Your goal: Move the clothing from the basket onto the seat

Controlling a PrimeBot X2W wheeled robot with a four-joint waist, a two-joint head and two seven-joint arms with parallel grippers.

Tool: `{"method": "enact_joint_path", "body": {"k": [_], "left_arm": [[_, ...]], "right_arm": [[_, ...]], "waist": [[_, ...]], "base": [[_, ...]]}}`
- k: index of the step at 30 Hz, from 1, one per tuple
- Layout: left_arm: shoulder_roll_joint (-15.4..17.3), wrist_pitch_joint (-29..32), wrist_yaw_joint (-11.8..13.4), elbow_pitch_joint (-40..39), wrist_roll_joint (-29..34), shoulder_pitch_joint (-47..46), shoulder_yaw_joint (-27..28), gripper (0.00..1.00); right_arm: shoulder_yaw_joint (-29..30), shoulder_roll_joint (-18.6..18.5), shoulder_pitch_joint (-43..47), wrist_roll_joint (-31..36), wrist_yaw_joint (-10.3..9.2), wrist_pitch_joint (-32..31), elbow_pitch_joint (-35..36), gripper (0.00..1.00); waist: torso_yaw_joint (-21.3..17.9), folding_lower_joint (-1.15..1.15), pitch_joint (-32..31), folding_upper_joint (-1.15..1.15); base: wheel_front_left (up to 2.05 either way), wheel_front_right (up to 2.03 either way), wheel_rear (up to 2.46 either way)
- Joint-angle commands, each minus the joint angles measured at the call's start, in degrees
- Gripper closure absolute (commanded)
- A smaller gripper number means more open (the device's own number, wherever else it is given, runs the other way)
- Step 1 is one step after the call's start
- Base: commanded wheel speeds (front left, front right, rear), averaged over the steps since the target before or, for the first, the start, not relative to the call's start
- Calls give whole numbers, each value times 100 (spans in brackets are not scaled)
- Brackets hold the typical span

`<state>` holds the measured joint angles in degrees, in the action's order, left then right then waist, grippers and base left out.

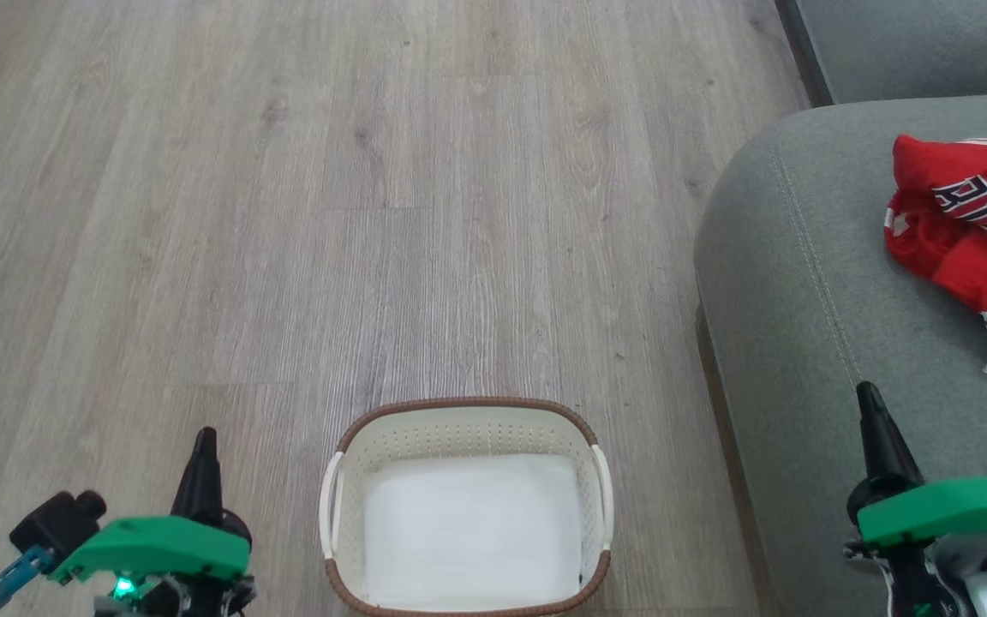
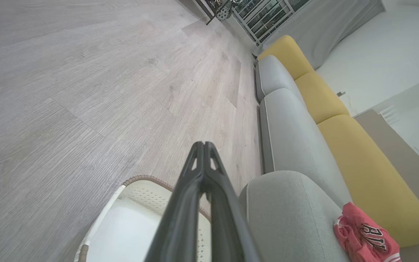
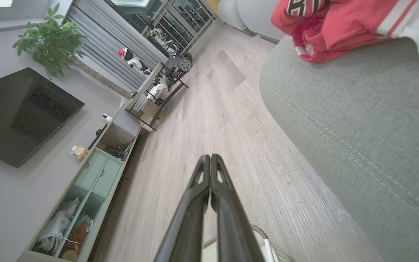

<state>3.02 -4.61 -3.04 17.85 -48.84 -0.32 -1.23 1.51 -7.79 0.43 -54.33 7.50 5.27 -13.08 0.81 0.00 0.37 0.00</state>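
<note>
Both the left fingers [image 1: 202,476] and right fingers [image 1: 881,437] are clenched, empty; red clothing [image 1: 965,231] is heaped on the seat [image 1: 802,360], two o'clock from the basket [image 1: 468,401].

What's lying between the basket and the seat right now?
Only a bare strip of wood floor separates the basket from the seat, as the head view shows. The clothing lies on the seat.
</note>
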Motion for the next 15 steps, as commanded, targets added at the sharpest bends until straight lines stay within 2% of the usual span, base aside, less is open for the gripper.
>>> {"method": "enact_joint_path", "body": {"k": [1,15], "left_arm": [[15,44,-58,-219,-191,-317,153,100],[9,258,-135,-251,-1021,-372,278,100]], "right_arm": [[16,-27,-331,-178,0,-65,167,100],[109,73,-397,-905,-1,-284,115,100]], "waist": [[-2,0,0,0],[-18,0,-4,0]], "base": [[0,0,0],[0,0,0]]}}
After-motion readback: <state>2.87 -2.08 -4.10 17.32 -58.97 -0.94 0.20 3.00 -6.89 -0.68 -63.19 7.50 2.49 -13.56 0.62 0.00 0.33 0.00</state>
